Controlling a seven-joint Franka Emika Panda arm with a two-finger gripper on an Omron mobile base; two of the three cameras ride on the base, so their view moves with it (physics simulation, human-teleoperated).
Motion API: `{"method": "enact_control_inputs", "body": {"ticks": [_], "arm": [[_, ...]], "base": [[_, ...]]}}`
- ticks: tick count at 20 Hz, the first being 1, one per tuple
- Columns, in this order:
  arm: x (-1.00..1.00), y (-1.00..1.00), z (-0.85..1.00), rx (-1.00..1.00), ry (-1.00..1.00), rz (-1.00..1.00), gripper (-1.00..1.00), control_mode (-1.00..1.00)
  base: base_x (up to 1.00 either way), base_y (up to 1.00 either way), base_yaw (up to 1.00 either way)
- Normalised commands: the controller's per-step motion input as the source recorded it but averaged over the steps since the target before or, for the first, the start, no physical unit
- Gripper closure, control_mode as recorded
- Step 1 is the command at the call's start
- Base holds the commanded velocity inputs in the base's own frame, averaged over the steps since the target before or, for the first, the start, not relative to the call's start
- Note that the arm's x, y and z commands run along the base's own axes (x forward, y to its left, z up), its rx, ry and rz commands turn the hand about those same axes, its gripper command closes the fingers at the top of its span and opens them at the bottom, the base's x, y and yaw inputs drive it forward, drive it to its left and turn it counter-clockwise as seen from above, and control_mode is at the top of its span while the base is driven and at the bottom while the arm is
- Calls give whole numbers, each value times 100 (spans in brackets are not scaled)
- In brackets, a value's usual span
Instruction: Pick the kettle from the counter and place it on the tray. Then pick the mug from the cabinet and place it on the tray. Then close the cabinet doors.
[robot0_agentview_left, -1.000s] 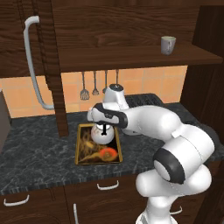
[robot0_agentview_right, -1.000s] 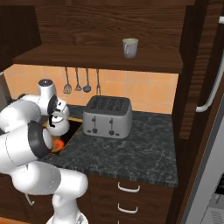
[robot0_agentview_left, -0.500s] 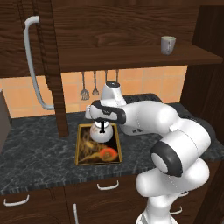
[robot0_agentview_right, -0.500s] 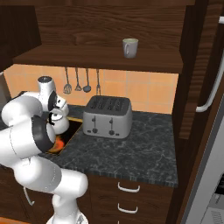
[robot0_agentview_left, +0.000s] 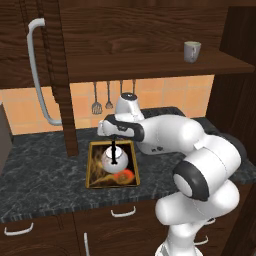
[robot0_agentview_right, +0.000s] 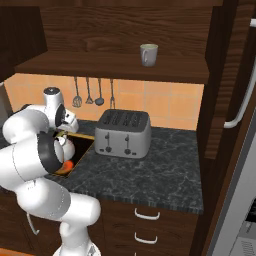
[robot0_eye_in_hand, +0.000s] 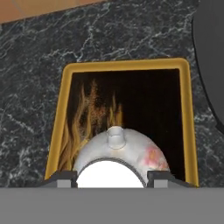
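White with faint reddish flowers, the kettle sits inside the tray, directly below the fingers. In the hand view its rounded body lies between the two dark tips at the bottom edge, with the brass rim of the tray framing it on both sides. The tips stand apart on either side of the kettle's top; whether they touch the handle I cannot tell, though they look parted, not clamped.

I judge the first step, setting the kettle on the tray, to be at its end, with the grip letting go. The next move calls for lifting straight up clear of the black handle without tipping the kettle, then swinging up and away to the mug, which stands well above and apart from the fingers on the shelf of the cabinet.

Count: one kettle, one tray, one mug, one toaster on the dark marble surface beyond the tray, four utensils hanging on the wall behind, and two open cabinet doors, one to each side, each with a curved grey handle.
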Motion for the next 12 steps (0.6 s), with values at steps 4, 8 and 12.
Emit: {"method": "enact_control_inputs", "body": {"ticks": [4, 8, 12], "arm": [[-1, -3, -1, 8, -1, 0, -100, -100], [-38, -3, 32, 7, -10, -1, -100, -100], [-92, -18, 53, 0, -5, -7, -100, -100]], "base": [[0, 0, 0], [0, 0, 0], [0, 0, 0]]}}
